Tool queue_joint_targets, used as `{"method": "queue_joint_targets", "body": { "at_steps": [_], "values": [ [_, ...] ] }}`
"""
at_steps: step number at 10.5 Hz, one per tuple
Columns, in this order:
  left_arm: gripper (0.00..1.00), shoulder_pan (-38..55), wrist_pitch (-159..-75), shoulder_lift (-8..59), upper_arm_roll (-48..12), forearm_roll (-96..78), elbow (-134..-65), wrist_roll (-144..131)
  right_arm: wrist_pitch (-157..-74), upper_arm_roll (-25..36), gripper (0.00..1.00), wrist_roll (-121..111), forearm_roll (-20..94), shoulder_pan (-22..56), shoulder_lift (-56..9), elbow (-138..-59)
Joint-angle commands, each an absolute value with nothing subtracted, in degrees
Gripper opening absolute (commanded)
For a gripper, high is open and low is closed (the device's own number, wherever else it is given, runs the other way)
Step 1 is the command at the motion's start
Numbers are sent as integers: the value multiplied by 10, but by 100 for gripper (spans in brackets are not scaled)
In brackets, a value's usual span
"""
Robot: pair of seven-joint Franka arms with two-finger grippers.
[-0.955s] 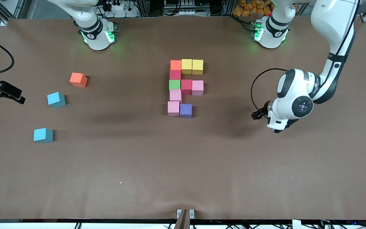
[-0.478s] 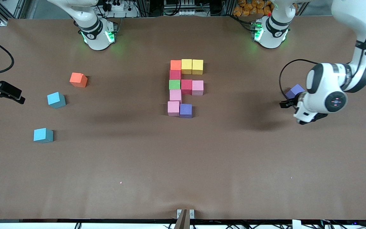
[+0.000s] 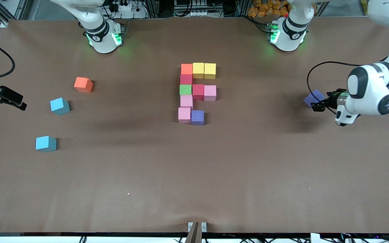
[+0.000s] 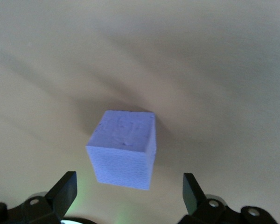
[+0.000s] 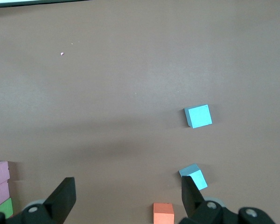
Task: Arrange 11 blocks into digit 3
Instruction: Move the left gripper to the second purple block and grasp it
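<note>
In the front view, an unfinished figure of ten touching blocks [image 3: 196, 92] is seen at the middle of the table [image 3: 194, 175]: an orange block [image 3: 186, 69] and two yellow blocks [image 3: 204, 70] form the bar farthest from the camera, a column of a red block [image 3: 186, 79], a green block [image 3: 185, 89] and a pink block [image 3: 186, 101] goes down from the orange one, a second red and a second pink block are joined beside the green one, and a third pink block [image 3: 184, 114] with a purple block [image 3: 197, 117] lies nearest to the camera. A loose purple block [image 3: 312, 98] is placed well apart, toward the left arm's end of the table, and the left gripper [image 3: 318, 106] is held just beside it. Toward the right arm's end, a loose orange block [image 3: 83, 84] and two light-blue blocks [image 3: 52, 124] are found, and the right gripper [image 3: 10, 98] waits at the table's edge. In the left wrist view, the fingers [image 4: 64, 192] are spread wide with the purple block [image 4: 123, 148] between them, not touched. In the right wrist view, the right gripper [image 5: 126, 196] is seen with its fingers spread and nothing between them, above the two light-blue blocks [image 5: 198, 116] and the orange block [image 5: 164, 213].
</note>
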State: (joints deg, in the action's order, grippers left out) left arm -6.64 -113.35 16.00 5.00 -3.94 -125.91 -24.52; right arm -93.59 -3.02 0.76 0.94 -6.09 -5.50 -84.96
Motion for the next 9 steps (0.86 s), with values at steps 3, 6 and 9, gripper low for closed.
{"method": "queue_joint_targets", "body": {
  "at_steps": [3,6,9],
  "values": [
    [100,-67,-1137,164,76,-93,-1278,-243,-929,-33,100,9,14,-62,-57,-839],
    [100,-67,-1150,188,76,-101,-1277,-238,-929,-31,100,4,14,-69,-54,-839],
    [100,-68,-1154,208,76,-101,-1273,-234,-928,-31,100,9,14,-69,-54,-839]
  ]
}}
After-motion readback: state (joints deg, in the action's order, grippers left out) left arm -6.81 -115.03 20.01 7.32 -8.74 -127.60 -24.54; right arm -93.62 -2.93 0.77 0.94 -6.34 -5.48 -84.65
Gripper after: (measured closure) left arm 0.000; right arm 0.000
